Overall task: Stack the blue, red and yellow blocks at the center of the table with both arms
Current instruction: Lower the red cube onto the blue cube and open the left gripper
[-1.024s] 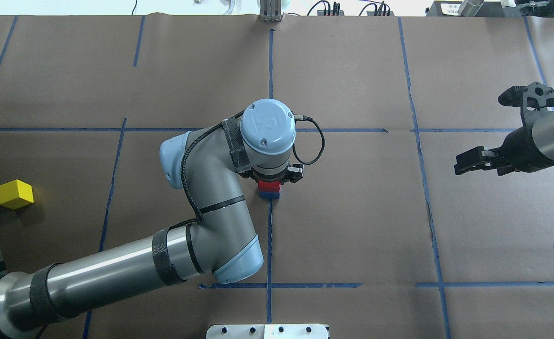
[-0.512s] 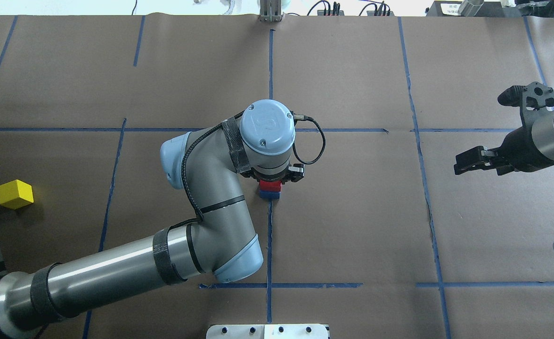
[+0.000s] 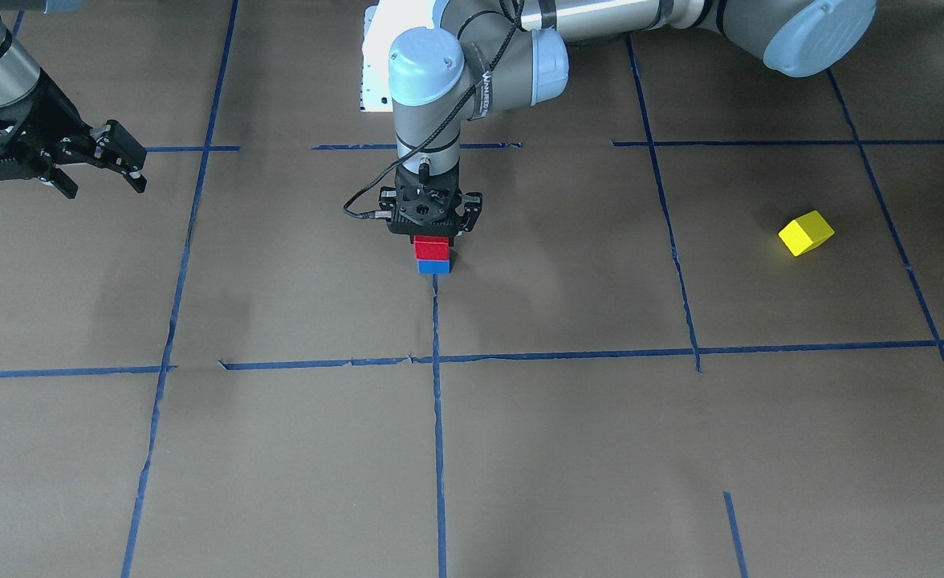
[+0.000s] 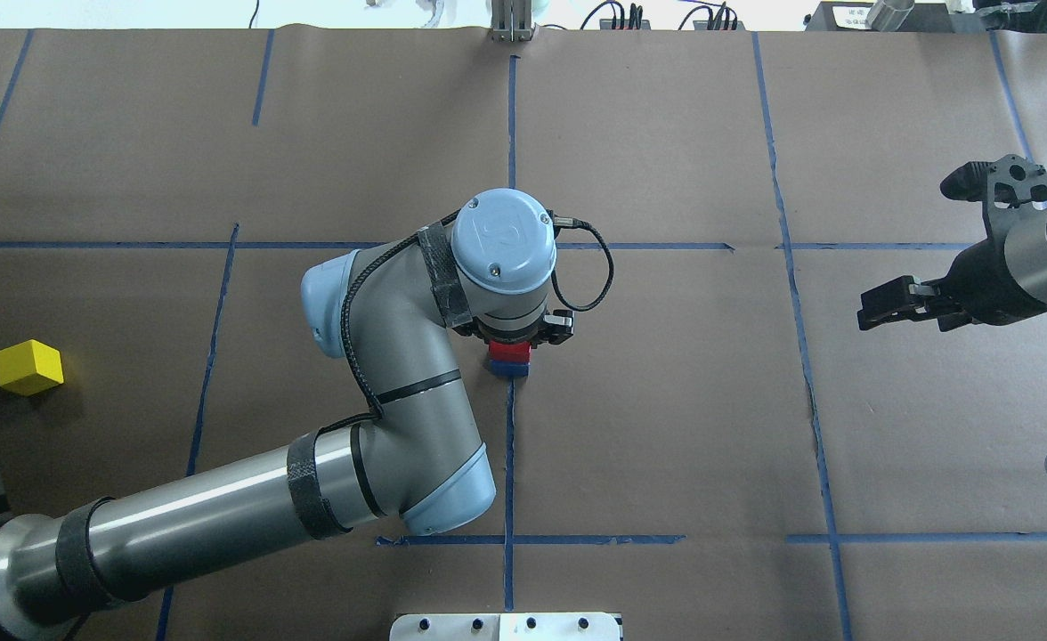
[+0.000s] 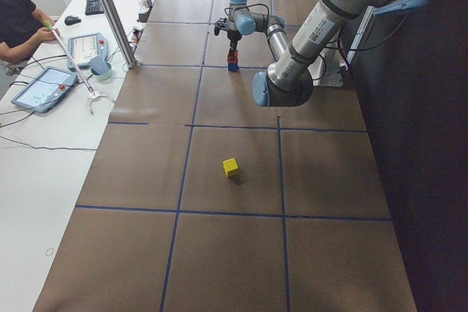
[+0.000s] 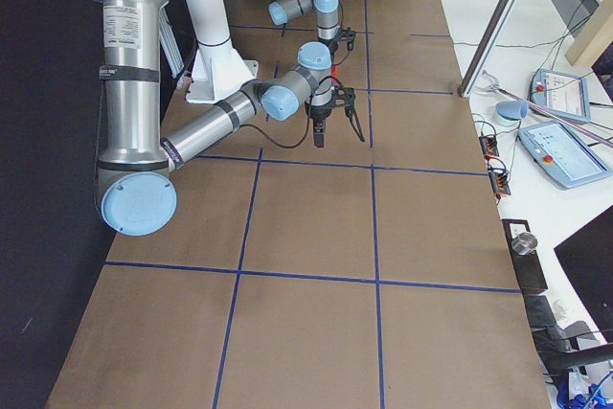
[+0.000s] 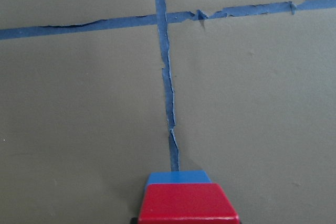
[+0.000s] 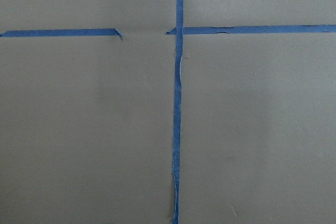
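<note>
The red block sat on the blue block at the centre of the surface. My left pincer stood close over it, and I could not tell if it gripped. The right pincer hung open and empty, well apart at the right. The yellow block lay alone, far at the left.

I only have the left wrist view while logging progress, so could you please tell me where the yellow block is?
Observer: The yellow block lies alone, far out on the robot's left side, well away from the centre.
Operator: Thanks. Is the left gripper gripping the red block?
Observer: The left gripper sits directly over the red block, which rests on the blue block; whether it is clamped, I cannot tell.
Operator: And the right gripper?
Observer: The right gripper hangs open, off to the robot's right, holding nothing.
</note>
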`<move>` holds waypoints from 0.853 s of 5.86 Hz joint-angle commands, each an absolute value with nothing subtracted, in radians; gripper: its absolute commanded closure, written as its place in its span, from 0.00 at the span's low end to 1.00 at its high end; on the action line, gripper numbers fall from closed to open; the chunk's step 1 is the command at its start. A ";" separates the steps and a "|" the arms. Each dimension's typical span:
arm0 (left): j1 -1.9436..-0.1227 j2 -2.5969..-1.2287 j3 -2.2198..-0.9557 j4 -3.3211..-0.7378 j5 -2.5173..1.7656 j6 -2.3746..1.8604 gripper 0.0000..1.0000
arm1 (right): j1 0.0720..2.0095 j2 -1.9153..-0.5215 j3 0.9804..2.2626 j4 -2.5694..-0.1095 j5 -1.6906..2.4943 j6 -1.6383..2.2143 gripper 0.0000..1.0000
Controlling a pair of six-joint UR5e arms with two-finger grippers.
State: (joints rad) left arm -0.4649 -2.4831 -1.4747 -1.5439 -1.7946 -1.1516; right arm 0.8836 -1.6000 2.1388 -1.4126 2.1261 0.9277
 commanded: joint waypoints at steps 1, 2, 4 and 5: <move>-0.463 -2.482 -1.476 -1.543 -1.795 -1.154 0.68 | 0.884 -1.600 2.140 -1.411 2.128 0.928 0.00; -0.465 -2.482 -1.476 -1.545 -1.795 -1.155 0.60 | 0.884 -1.600 2.140 -1.411 2.128 0.928 0.00; -0.465 -2.482 -1.479 -1.543 -1.796 -1.154 0.00 | 0.884 -1.600 2.141 -1.411 2.129 0.928 0.00; -0.465 -2.482 -1.486 -1.543 -1.795 -1.154 0.00 | 0.885 -1.600 2.143 -1.411 2.129 0.928 0.00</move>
State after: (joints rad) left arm -0.4648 -2.4820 -1.4805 -1.5436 -1.7958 -1.1536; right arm 0.8839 -1.5999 2.1419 -1.4113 2.1288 0.9281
